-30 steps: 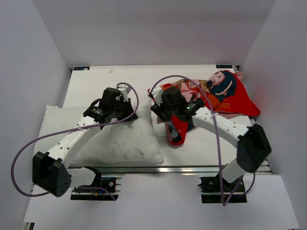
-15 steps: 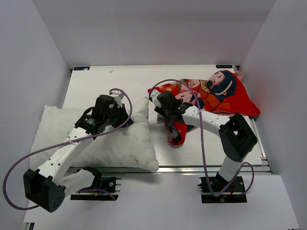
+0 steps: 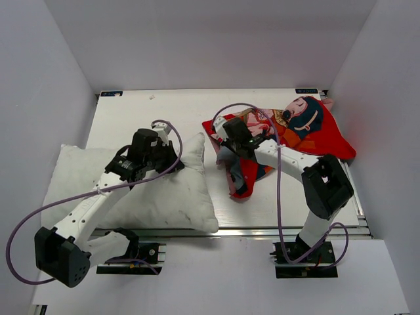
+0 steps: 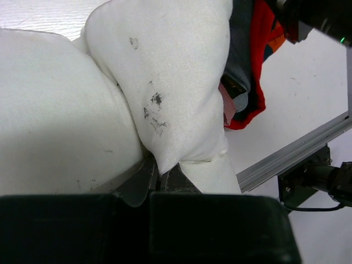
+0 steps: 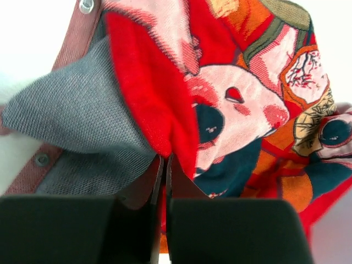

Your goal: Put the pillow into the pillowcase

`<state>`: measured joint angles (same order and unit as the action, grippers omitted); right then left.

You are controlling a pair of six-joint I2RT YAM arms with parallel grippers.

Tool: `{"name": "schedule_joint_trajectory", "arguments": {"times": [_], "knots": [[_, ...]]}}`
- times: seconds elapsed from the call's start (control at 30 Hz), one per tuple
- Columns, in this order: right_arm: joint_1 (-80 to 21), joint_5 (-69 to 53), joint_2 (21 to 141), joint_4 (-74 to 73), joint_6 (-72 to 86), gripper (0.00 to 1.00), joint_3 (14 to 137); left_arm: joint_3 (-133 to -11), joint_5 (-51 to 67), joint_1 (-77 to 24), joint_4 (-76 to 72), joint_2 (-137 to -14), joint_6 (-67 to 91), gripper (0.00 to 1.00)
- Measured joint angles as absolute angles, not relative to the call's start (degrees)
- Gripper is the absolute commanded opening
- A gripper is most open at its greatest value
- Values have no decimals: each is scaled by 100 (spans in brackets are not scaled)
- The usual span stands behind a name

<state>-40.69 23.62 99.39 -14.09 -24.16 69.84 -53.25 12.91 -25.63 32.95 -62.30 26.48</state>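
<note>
At the left, the pillow [image 3: 147,197] lies along the near edge of the table [image 3: 131,108], with its far right corner pulled up and toward the middle. The left gripper [image 4: 159,175] is pressed together on that corner, and a wad of white fabric bulges out past its jaws. This grip is the same as a second ago. The arm has only carried the corner a little closer to the near edge, so the corner now points at the red cloth, just beside it.

The real change is on the right. The right gripper [image 5: 165,165], spread a second ago, has moved to the far left part of the pillowcase [image 3: 302,134] and snapped together on it. Its wrist view shows the jaws pinching a red printed fold right where a grey layer [image 5: 77,121] with snaps meets it. Whether it holds one layer or both I cannot tell. The pillowcase sits bunched at the far right of the table, one tail trailing toward the near side.

Each arm now holds its own piece, so my guess is that opening the mouth comes next. If both layers are pinched, the opening will stay closed and the pillow corner will have nowhere to go.
</note>
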Motion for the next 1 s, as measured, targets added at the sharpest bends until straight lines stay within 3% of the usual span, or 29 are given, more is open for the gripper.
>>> {"name": "schedule_joint_trajectory", "arguments": {"times": [0.4,0.8,1.0], "knots": [[-3153,322,9891,-2095,-631,0,9006,-5284,1977,-2567,2432,-7065,2814,0],[-3225,-779,9778,-2353,-228,0,8917,-5894,2370,-2689,2056,-8228,2676,0],[-3188,-1334,8858,-2276,-694,0,8064,-6661,2497,-2692,2217,-9056,2237,0]]}}
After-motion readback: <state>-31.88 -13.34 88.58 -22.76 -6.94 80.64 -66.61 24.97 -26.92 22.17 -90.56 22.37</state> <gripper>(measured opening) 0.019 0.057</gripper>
